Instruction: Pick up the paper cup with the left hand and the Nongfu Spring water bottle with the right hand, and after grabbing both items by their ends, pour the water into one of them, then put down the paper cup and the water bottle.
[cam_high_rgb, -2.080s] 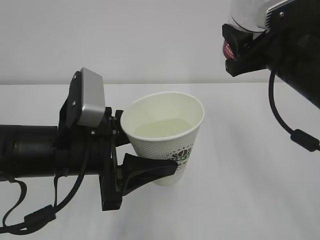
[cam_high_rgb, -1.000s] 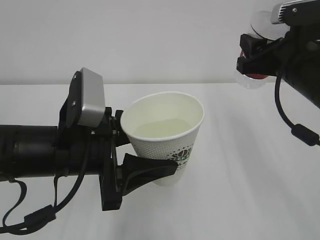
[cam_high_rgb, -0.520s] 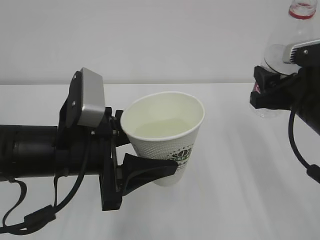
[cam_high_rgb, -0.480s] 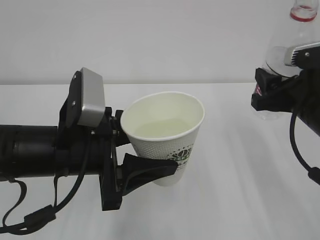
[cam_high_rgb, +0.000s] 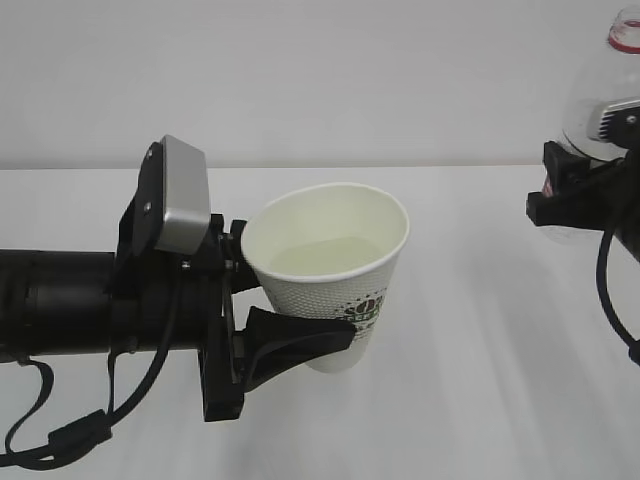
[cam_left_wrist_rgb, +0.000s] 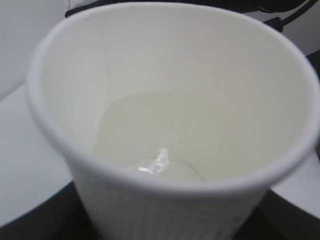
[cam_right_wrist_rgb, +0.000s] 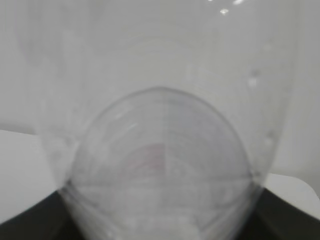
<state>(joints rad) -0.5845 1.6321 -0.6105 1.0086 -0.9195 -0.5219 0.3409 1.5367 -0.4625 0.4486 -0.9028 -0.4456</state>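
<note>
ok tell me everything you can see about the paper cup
The paper cup is small, white and tapered, with a rolled rim, a dotted texture and a green-and-black logo low on its side. It stands upright, with no lid, clamped between the black fingers of the left hand, seemingly lifted off the white table. Clear water fills it to about half or more. Nothing else touches it.

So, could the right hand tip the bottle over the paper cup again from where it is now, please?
Probably yes. The right hand holds the water bottle upright at the far right, well clear of the paper cup, which the left hand holds with its mouth open; nothing lies between them.
</note>
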